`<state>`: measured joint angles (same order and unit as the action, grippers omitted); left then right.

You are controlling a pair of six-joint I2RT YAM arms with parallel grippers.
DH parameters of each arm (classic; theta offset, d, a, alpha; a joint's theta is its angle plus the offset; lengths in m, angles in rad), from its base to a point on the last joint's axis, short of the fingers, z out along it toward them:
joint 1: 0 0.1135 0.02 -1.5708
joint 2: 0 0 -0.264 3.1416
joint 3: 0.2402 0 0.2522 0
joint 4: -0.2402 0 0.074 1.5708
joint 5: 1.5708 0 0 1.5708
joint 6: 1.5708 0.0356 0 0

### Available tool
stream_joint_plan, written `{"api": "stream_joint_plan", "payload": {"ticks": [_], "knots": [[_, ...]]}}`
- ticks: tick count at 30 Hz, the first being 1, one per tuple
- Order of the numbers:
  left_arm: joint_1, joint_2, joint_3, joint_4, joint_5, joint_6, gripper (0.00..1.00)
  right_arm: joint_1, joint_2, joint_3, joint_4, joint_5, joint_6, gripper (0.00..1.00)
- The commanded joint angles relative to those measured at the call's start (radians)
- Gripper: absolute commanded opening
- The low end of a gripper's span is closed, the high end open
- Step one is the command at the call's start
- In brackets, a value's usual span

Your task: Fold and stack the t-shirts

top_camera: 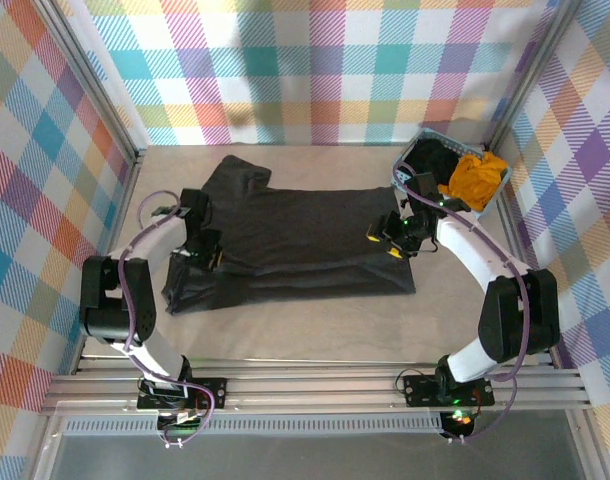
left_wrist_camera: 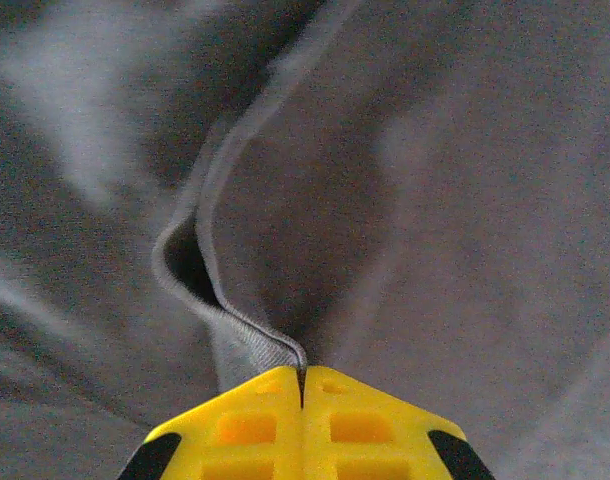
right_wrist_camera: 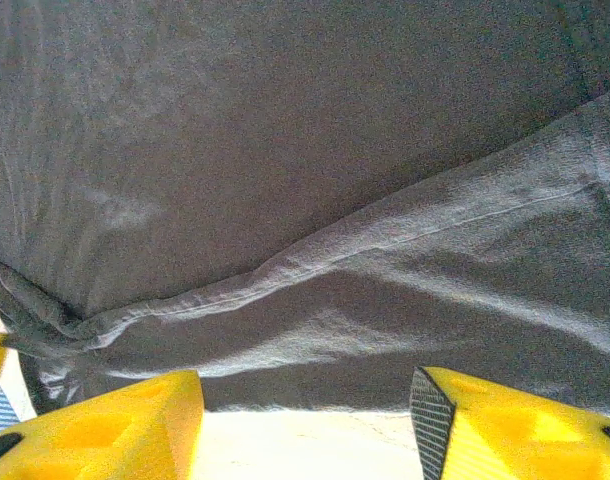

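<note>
Folding step: charcoal t-shirt (top_camera: 295,235) lies spread on counter (top_camera: 315,330), left claw (left_wrist_camera: 301,385) pinched shut on its hem, right claw (right_wrist_camera: 305,400) open over the opposite edge, probably needs to grip there next.

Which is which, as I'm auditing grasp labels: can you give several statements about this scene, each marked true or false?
1. The left gripper is shut on a hem of the charcoal t-shirt. True.
2. The right gripper is shut on that shirt. False: its jaws stand open at the shirt's edge.
3. The blue basket holds a mustard-orange t-shirt. True.
4. The charcoal t-shirt hangs in the air. False: it lies spread on the table.
</note>
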<state>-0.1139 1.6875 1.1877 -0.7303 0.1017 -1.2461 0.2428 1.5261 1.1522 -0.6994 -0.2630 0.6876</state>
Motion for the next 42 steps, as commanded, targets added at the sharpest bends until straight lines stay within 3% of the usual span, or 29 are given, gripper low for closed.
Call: {"api": "stream_joint_plan", "payload": {"ticks": [1, 14, 28, 29, 30, 31, 32, 35, 42], "knots": [[-0.043, 0.074, 0.11, -0.076, -0.065, 0.099, 0.0, 0.006, 0.012, 0.026, -0.017, -0.003, 0.007, 0.58], [-0.167, 0.454, 0.643, -0.37, -0.119, 0.467, 0.0, 0.005, 0.016, 0.025, -0.042, -0.008, 0.003, 0.58], [-0.23, 0.525, 0.736, -0.5, -0.204, 0.596, 0.0, 0.005, 0.023, 0.021, -0.05, -0.002, 0.006, 0.57], [-0.23, 0.515, 0.745, -0.511, -0.236, 0.596, 0.12, 0.006, 0.026, 0.023, -0.054, 0.005, 0.006, 0.58], [-0.23, 0.495, 0.75, -0.519, -0.271, 0.596, 0.33, 0.005, 0.029, 0.024, -0.065, 0.017, 0.007, 0.57], [-0.228, 0.472, 0.748, -0.521, -0.297, 0.589, 0.47, 0.006, 0.029, 0.022, -0.07, 0.026, 0.01, 0.57], [-0.228, 0.435, 0.739, -0.523, -0.323, 0.584, 0.54, 0.004, 0.031, 0.016, -0.077, 0.033, 0.014, 0.57], [-0.219, 0.281, 0.615, -0.492, -0.357, 0.538, 0.55, -0.008, 0.025, -0.032, -0.079, 0.043, 0.05, 0.56], [-0.058, -0.088, 0.003, -0.294, -0.167, 0.333, 0.32, -0.038, 0.047, -0.125, -0.033, 0.052, 0.084, 0.52]]}}
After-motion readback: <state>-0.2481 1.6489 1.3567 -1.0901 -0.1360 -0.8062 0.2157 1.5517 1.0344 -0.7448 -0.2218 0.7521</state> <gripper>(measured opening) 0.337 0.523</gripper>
